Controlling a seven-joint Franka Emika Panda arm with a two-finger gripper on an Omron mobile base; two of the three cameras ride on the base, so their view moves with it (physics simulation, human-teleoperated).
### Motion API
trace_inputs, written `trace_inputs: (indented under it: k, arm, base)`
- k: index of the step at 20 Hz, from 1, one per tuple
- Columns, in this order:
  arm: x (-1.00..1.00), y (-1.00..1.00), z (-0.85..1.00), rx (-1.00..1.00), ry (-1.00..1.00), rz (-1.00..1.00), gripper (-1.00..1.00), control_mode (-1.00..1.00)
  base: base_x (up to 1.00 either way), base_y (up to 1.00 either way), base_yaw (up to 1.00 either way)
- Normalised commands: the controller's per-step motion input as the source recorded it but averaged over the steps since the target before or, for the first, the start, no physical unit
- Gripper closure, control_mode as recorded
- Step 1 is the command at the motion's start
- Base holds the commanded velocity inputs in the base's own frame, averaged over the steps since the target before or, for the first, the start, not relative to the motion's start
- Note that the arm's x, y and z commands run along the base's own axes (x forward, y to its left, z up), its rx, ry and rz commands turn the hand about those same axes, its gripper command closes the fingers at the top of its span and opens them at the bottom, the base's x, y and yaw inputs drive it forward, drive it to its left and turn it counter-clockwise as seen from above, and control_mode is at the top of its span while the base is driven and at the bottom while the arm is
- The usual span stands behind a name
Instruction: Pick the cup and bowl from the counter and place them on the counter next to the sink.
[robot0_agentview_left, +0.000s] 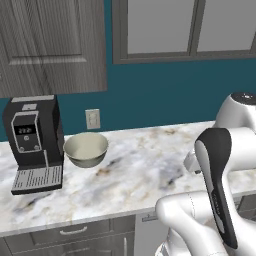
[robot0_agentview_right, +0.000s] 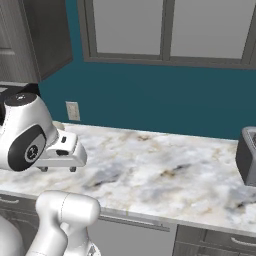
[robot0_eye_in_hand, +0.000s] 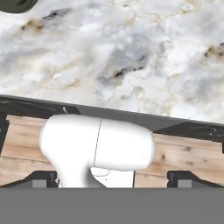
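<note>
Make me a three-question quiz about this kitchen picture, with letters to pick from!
1. Where is the bowl?
A. beside the coffee machine
B. on the floor
C. in the cabinet

2. What colour is the wall?
A. yellow
B. teal
C. red

3. What is in the bowl?
A. apples
B. a spoon
C. nothing

Answers: 1 A, it sits on the counter just right of the machine. 2 B, teal shows behind the counter. 3 C, only its pale inside shows.
</note>
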Motion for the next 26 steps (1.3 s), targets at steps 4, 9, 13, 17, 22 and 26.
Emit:
trace_inputs:
  k: [4,9,13,17,22,26]
  arm:
    - [0.0,0.0,0.0,0.0,0.0,0.0,-1.0,1.0]
    - [0.0,0.0,-0.07,0.03,0.02,0.0,-1.0,-1.0]
    - [-0.46,0.0,-0.11,0.15,-0.14,0.0,-1.0,-1.0]
    - [-0.39,0.35,0.03,0.25,-0.35,-0.02,-1.0,-1.0]
    - [0.03,0.85,0.31,0.1,-0.28,-0.08,-1.0,-1.0]
    - [0.19,1.0,0.18,0.0,-0.17,-0.2,-1.0,-1.0]
  base:
    - [0.0,0.0,0.0]
    - [0.0,0.0,0.0]
    - [0.0,0.0,0.0]
    - [0.0,0.0,0.0]
    - [0.0,0.0,0.0]
    - [0.0,0.0,0.0]
